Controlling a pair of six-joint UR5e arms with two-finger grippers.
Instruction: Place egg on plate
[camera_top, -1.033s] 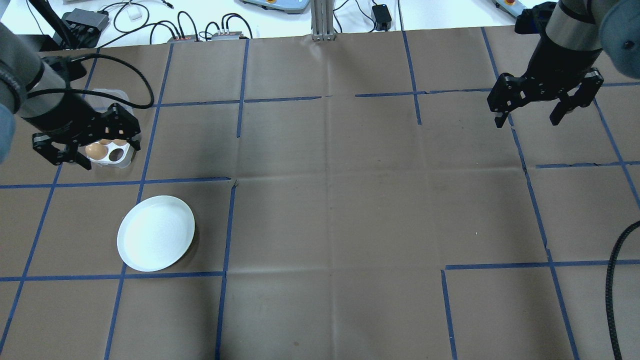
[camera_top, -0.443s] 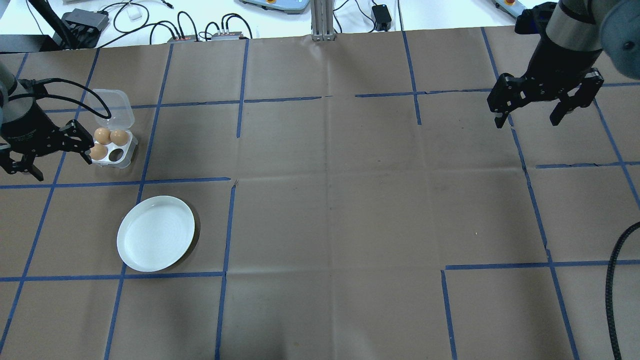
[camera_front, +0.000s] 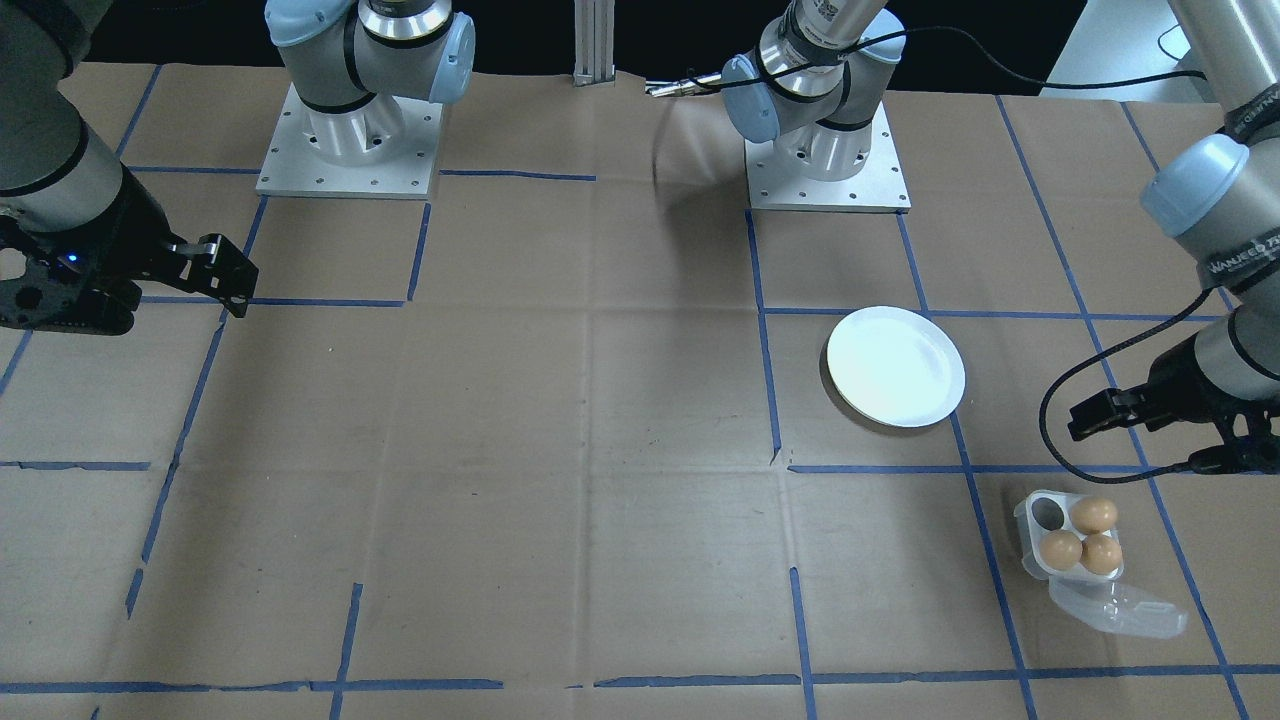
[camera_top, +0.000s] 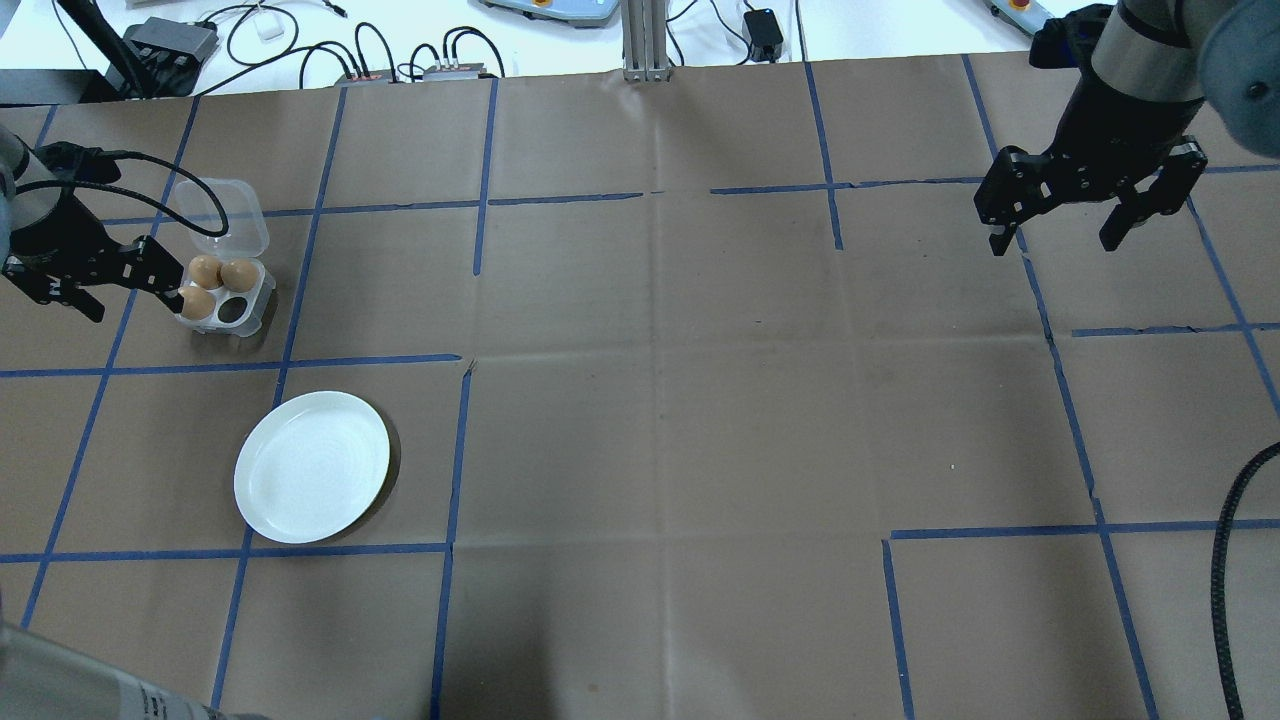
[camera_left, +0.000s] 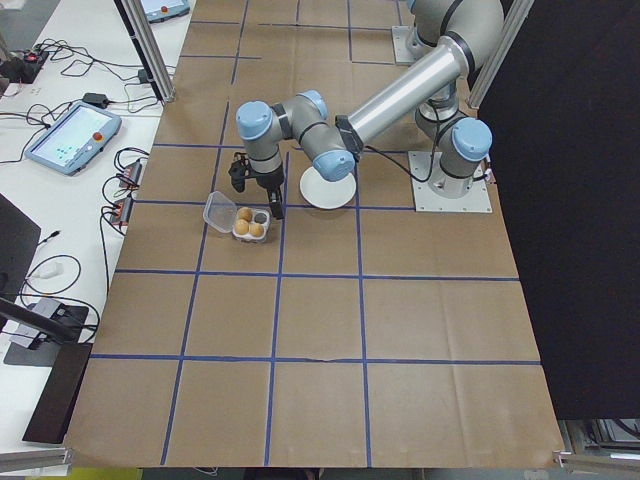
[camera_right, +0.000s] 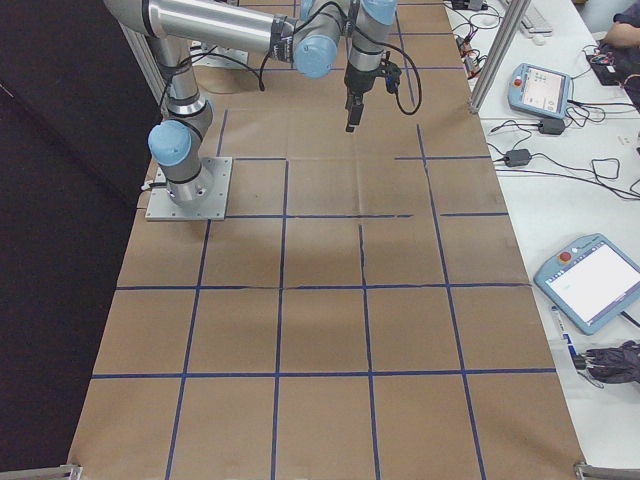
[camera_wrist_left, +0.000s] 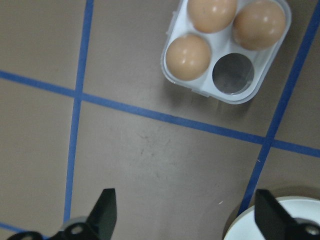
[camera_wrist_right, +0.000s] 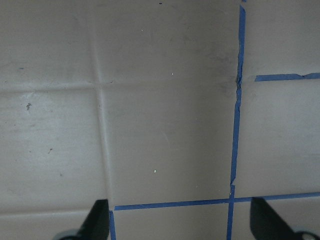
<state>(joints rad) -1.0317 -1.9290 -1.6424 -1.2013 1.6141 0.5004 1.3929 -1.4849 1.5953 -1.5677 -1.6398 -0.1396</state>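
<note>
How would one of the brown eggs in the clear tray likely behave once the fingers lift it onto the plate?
Each egg is smooth and rounded, so it may slip. The plate is shallow with a low rim, so it may roll. The shell probably cracks if squeezed hard.

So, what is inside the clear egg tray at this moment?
The egg tray holds three brown eggs. Its fourth cup is empty. The undersides of the eggs, down in their cups, are hidden.
</note>
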